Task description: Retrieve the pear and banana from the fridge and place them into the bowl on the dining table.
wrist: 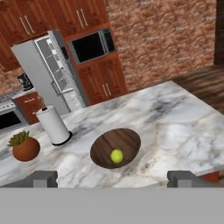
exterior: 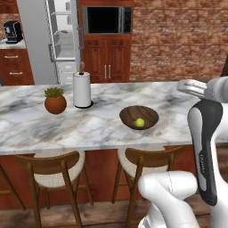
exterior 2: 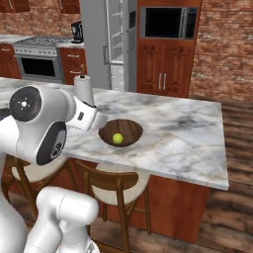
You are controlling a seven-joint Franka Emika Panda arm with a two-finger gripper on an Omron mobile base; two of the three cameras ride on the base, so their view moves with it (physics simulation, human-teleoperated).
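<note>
The fingers point(wrist: 113, 178) stand spread as wide as they go and hold nothing; in the hand view their two dark tips rise at the lower edge, one on each side, with the bowl point(wrist: 127, 139) lying ahead of them and roughly centred between them. The pear point(wrist: 116, 155) sits inside that bowl, toward its near side as the hand looks at it, so one half of the job looks done. The bowl rests on the marble worktop point(wrist: 175, 127), with a paper towel roll point(wrist: 53, 125) and a potted plant point(wrist: 25, 148) off to one side of it, well apart from the bowl. Beyond the worktop and off to the left, past the paper towel roll, the fridge point(wrist: 39, 74) stands with a door open, its white shelves showing. The banana cannot be made out in any view; the shelves are too small and pale to say which one holds it, so its long axis cannot be read from here. What the coming move turns on, as I judge it, is that the remaining fruit lies on the far side of the worktop from the fingers, in the fridge, while the hand hangs over the near edge by the stools point(exterior: 49, 167). The arm cannot reach across, so the base would have to carry it round the worktop to the open door first.
</note>
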